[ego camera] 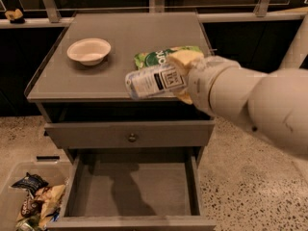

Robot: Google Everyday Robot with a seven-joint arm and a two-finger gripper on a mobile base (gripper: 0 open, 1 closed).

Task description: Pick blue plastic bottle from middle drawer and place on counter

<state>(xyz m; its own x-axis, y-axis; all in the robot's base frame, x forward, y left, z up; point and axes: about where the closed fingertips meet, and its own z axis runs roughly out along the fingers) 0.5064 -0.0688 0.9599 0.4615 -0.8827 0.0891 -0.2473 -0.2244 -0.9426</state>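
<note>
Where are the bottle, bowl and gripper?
blue plastic bottle (pixel 153 82): camera view, on its label.
bowl (pixel 89 49): camera view, inside its hollow.
gripper (pixel 179 79): camera view, midway between fingertips, over the counter (pixel 120 30).

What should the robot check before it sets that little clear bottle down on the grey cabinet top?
1. Grip: ok. The two-finger gripper, at the cabinet's front edge, is shut on the small clear plastic bottle with a pale blue-white label.
2. Bottle out of the wide grey middle drawer: ok, its floor is bare.
3. Bottle fully over the flat grey counter: cannot tell; it hangs at the front rim.
4. Free landing spot: ok, bare surface between the pale round bowl and the green snack bag.
5. Bottle upright: not ok, it lies sideways.
</note>
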